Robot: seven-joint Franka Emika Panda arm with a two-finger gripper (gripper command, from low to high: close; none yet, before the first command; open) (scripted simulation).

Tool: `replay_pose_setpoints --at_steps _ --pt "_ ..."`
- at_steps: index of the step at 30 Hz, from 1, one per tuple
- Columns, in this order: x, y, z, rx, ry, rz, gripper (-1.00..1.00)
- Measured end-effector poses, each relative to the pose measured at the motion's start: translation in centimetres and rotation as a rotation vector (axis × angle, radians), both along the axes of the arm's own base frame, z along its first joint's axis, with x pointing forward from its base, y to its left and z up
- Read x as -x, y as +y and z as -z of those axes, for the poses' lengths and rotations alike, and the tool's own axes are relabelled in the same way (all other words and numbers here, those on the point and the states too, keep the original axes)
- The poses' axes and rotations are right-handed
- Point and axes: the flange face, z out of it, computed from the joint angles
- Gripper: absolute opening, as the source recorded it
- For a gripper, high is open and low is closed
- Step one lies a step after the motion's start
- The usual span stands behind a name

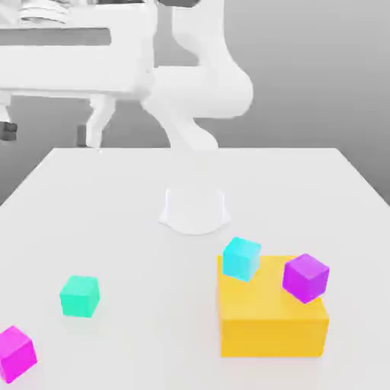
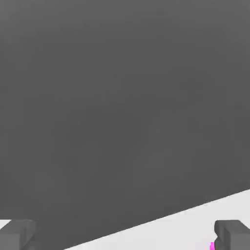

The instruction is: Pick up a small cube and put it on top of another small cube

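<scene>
1. While the gripper (image 2: 125,235) hangs high over the near left edge of the table (image 1: 137,198) with its two fingers spread wide and nothing between them, no part of the stacking job has begun.
2. On the table, the small magenta-pink cube (image 1: 15,353) sits at the near edge on the exterior view's left, well apart from everything else and not yet touched; a sliver of the same pink peeks beside one fingertip (image 2: 233,233) in the hand view.
3. Across the table, the light cyan-blue cube (image 1: 242,258) waits at the far corner of the big yellow block (image 1: 272,308); whether it rests on the block or just behind it cannot be told.
4. A violet-purple cube (image 1: 306,277) stands near the yellow block's other far corner, and a teal cube (image 1: 80,296) sits alone between the pink cube and the block.
5. Still ahead, by this reading: reaching the pink cube, gripping it, carrying it across and setting it on the cyan one.
6. No container appears anywhere on the table.
</scene>
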Motion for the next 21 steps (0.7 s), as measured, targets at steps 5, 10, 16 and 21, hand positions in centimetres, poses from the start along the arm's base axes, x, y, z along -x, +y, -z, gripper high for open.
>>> replay_pose_setpoints --at_steps 5,10,16,21 --pt "0.3 -6.0 8.9 -0.045 0.117 0.115 0.00" --pt "1.8 -9.8 18.0 -0.094 0.232 0.195 0.00" --pt "4.5 -12.9 28.2 -0.141 0.325 0.273 0.00" --pt "4.7 -13.0 32.0 -0.142 0.329 0.276 -1.00"
